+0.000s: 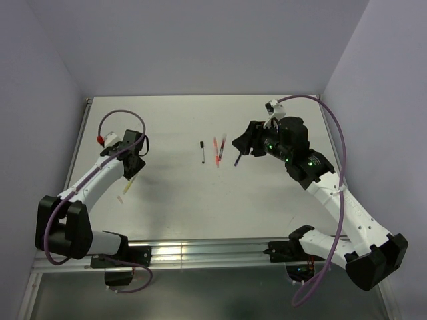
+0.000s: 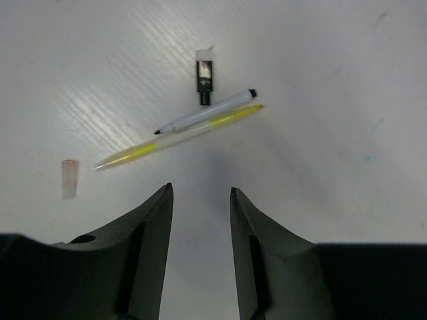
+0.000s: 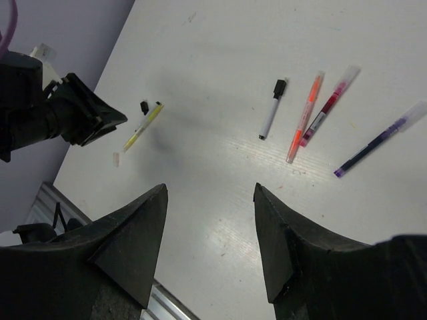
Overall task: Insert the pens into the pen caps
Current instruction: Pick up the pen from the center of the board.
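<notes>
A yellow pen (image 2: 180, 135) and a white pen with a black tip (image 2: 207, 111) lie side by side on the table, just ahead of my left gripper (image 2: 200, 190). A black pen cap (image 2: 204, 79) lies beyond them and a clear pinkish cap (image 2: 69, 177) to their left. My left gripper is open and empty above the table. In the middle lie a white-black pen (image 1: 202, 152), an orange pen (image 1: 216, 152), a red pen (image 1: 221, 148) and a dark purple pen (image 1: 238, 157). My right gripper (image 3: 210, 190) hangs open and empty, raised beside the purple pen (image 3: 380, 139).
The white table (image 1: 180, 120) is walled at the back and on both sides. A metal rail (image 1: 200, 253) runs along the near edge between the arm bases. From the right wrist, the left gripper (image 3: 87, 120) shows near the yellow pen (image 3: 143, 126).
</notes>
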### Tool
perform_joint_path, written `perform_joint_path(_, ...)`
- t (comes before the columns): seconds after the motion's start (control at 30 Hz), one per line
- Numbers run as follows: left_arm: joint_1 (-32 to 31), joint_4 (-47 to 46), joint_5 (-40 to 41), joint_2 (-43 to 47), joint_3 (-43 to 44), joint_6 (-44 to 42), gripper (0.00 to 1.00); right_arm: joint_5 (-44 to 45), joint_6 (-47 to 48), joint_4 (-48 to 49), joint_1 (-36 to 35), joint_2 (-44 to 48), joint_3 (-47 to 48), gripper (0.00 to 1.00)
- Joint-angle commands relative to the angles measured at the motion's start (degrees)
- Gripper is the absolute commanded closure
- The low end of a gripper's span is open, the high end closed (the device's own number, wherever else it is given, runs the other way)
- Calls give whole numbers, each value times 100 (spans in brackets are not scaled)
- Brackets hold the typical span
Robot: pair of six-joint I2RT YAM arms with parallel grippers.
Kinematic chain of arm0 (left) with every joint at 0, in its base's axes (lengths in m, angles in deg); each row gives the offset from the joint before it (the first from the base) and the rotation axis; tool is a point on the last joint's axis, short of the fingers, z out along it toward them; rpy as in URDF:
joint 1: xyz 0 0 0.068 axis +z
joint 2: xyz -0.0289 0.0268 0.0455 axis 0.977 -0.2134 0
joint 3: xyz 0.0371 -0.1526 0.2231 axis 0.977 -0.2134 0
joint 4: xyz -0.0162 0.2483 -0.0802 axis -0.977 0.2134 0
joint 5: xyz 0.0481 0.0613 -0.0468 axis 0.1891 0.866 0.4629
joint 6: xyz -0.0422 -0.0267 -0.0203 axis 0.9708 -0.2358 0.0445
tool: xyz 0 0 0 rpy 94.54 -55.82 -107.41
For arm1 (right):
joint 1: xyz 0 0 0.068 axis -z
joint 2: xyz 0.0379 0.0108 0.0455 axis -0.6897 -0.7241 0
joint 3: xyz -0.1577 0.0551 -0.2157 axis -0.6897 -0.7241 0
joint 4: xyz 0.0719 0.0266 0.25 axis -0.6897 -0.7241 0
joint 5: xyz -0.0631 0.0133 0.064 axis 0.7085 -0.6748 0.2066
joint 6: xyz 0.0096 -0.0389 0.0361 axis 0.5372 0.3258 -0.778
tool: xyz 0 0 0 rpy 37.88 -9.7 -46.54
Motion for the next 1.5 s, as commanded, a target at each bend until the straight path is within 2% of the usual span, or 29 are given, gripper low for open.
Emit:
perform_joint_path(0.0,371,-68,5,11,-181,52,57,-32,-17,98,35,126,4,38)
perform_joint_path(0.3,715,-648,-293,-578,-217,-325,58,-24,-17,89,35,126,4,38)
perform_joint_path(0.63,979,-920,-496,-921,-269,-317,60,-59,-8,89,35,91,13,38)
perform_joint_path(1.0,1278,-1377,-997,-877,-761,-255,62,-103,-8,107,27,82,-5,38)
perform_joint_path(1.47,1304,-1474,-1225,-649,-1016,-211,64,-138,-17,116,35,56,-5,38)
